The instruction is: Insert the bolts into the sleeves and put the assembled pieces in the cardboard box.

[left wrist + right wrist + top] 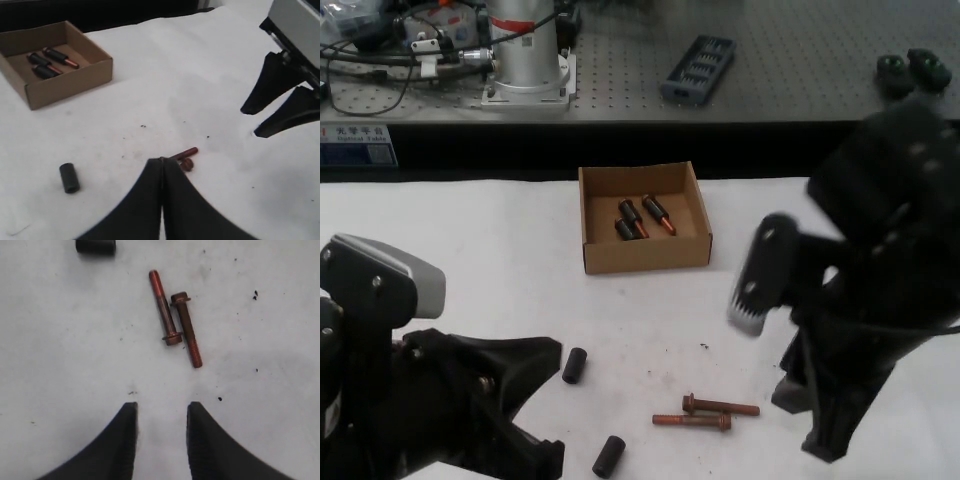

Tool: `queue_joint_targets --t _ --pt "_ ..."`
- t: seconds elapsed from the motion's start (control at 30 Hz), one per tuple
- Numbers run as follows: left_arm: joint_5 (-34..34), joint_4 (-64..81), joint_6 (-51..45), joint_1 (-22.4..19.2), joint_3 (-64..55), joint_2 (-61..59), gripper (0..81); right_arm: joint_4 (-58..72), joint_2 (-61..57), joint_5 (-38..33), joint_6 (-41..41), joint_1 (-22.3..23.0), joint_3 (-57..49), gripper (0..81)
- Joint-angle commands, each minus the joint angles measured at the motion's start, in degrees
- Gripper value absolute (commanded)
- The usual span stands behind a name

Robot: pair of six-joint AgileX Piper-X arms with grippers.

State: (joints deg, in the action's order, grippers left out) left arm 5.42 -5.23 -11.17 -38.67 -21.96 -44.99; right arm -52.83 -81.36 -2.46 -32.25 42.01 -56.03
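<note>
High view: the open brown cardboard box (645,257) sits toward the far middle of my white-covered bench (470,230). Three assembled pieces (630,213), black sleeves with copper-coloured bolts through them, lie on its floor.

Nearer to me, two loose copper-coloured flanged bolts (720,406) lie side by side on the bench, well apart from the box. My right wrist view shows them touching, with their heads pointing opposite ways. Two short black cylindrical sleeves (574,365) lie on the bench to the left of the bolts, apart from each other and from the bolts. One is nearer the box and the other is close to the near edge.

My right gripper (161,407) has its two dark fingers spread with nothing between them. It is aimed at the pair of bolts, which lie just ahead of its fingertips without touching them.

My left gripper (161,161) has its fingers pressed together and holds nothing. From its wrist view, the bolts lie just past its tip and one sleeve lies off to the side. The box is farther off.
</note>
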Motion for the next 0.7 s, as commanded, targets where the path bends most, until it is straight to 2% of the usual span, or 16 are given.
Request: queue_joint_targets --t 0.0,0.1,0.3,0.67 --pt "-7.8 -2.8 0.9 0.3 -0.5 -0.1 0.6 1.3 -2.5 3.8 -3.7 0.8 -0.1 24.9" --pt "-12.8 -3.3 0.9 0.3 0.3 -0.1 0.6 2.9 -4.6 6.5 -4.9 1.5 -0.1 20.7" --pt "-12.5 4.3 1.3 0.3 5.3 -0.1 0.6 7.2 -5.0 6.9 -5.1 1.7 -0.1 8.4" --pt "-12.5 5.2 1.3 0.3 6.8 -0.1 0.6 17.4 -6.9 1.0 -5.1 1.7 -0.1 8.0"
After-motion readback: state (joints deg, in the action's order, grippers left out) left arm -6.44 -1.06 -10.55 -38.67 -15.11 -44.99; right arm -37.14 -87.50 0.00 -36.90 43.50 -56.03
